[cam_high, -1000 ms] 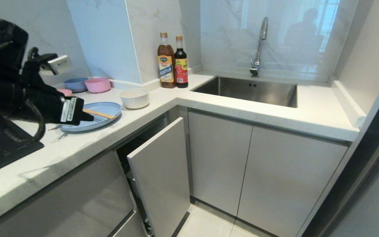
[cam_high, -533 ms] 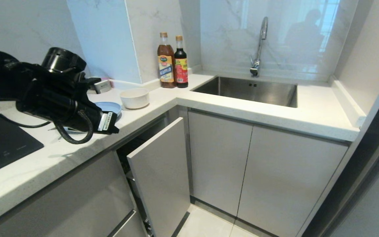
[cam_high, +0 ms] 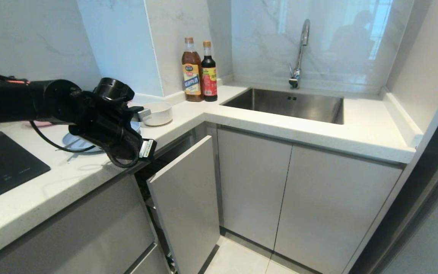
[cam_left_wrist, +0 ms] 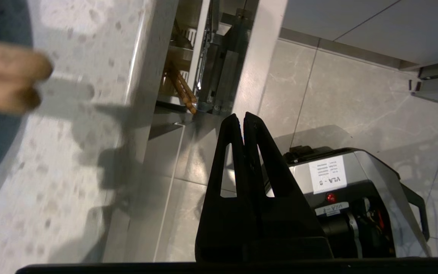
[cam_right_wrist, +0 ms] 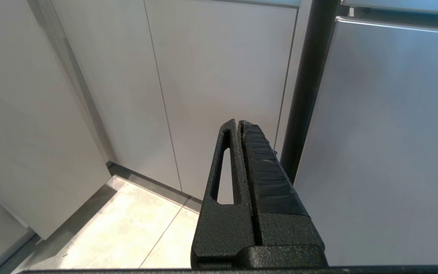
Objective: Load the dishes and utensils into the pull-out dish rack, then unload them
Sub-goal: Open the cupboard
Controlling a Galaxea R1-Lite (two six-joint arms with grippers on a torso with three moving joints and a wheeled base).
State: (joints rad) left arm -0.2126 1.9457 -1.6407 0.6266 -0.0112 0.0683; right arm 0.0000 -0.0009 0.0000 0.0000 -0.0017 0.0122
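Nearest, the rack (cam_high: 183, 198) stands part pulled out at 11 o'clock below the counter (cam_high: 89, 171), panel angled out, likely left open for loading. In the left wrist view chopsticks (cam_left_wrist: 181, 89) already lie inside it; a blurred pair (cam_left_wrist: 8, 76) shows close to the lens. Left gripper (cam_left_wrist: 240, 116) hangs over the counter edge above the rack gap, fingers pressed together, nothing between them. Behind it at 10 o'clock plate (cam_high: 72, 141), mostly hidden; bowl (cam_high: 157, 113) at 11. Spoon not visible. Right gripper (cam_right_wrist: 238, 122) parked low by the cabinets, fingers together, empty.
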